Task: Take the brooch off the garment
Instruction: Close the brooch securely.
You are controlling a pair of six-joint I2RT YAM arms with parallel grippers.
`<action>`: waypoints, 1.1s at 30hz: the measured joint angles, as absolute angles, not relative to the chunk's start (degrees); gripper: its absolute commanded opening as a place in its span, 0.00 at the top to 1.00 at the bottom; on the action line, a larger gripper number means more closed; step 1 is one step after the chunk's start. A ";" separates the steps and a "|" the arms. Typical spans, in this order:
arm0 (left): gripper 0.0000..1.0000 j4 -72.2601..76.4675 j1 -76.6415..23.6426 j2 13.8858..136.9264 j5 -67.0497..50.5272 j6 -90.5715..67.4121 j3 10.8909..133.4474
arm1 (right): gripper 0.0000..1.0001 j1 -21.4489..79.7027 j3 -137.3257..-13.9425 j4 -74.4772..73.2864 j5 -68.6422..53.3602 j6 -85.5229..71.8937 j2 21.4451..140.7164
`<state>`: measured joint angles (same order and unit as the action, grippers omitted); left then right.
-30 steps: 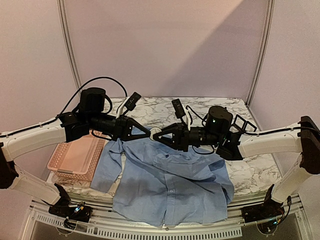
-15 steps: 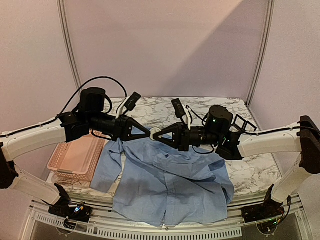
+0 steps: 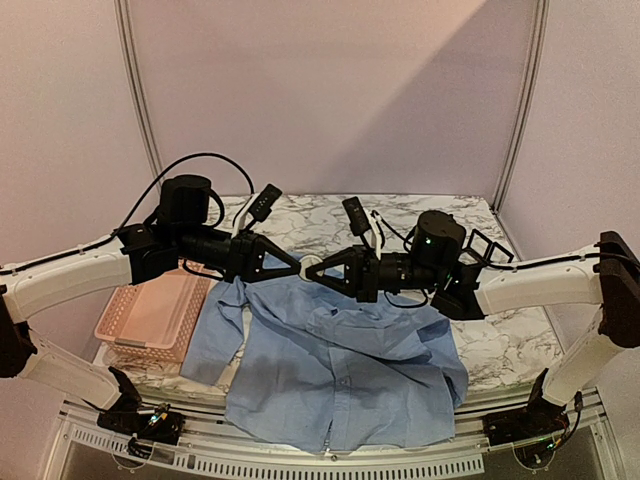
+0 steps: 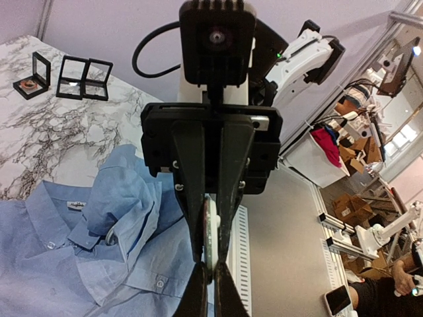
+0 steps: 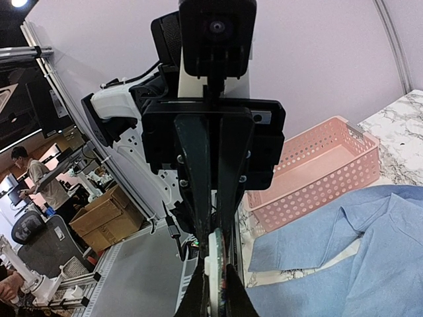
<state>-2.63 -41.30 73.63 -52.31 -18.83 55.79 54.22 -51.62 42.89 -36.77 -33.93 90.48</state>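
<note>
Hanging edge-on between two sets of black fingertips, the brooch [image 3: 311, 267] is a small white disc, smooth and hard-looking. Any marking on its face is too small to tell. The left pincer [image 3: 302, 267] is clenched on it from one side and the right pincer [image 3: 321, 270] from the other, the tips meeting nose to nose in the air.

Directly beneath both pincers lies the shirt [image 3: 340, 370], light blue, soft and creased. Its collar end is under the tips and its hem drapes over the table's near edge, toward the arm bases. Small pale buttons [image 4: 159, 282] dot its front, and a white label [image 4: 76, 206] sits inside the collar; its dark print cannot be read.

Below the left pincer's arm, beside a sleeve, stands a pink plastic basket [image 3: 150, 315]. It is rectangular, with walls pierced by rows of round holes. Shirt and basket rest on a table [image 3: 500, 345] patterned like white marble with grey veins.

Behind the right pincer's wrist, toward the far corner, stand little black-framed clear cases [image 4: 84, 78]. A third case [image 4: 33, 74] beside them holds something reddish-brown.
</note>
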 measured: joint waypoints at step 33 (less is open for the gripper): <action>1.00 -4.60 -42.11 72.79 -49.19 -18.63 55.79 | 1.00 52.45 -49.82 54.37 -39.68 -48.01 94.98</action>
<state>-4.60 -42.11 72.79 -49.19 -18.63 55.79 52.45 -49.82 54.37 -39.68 -48.01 94.98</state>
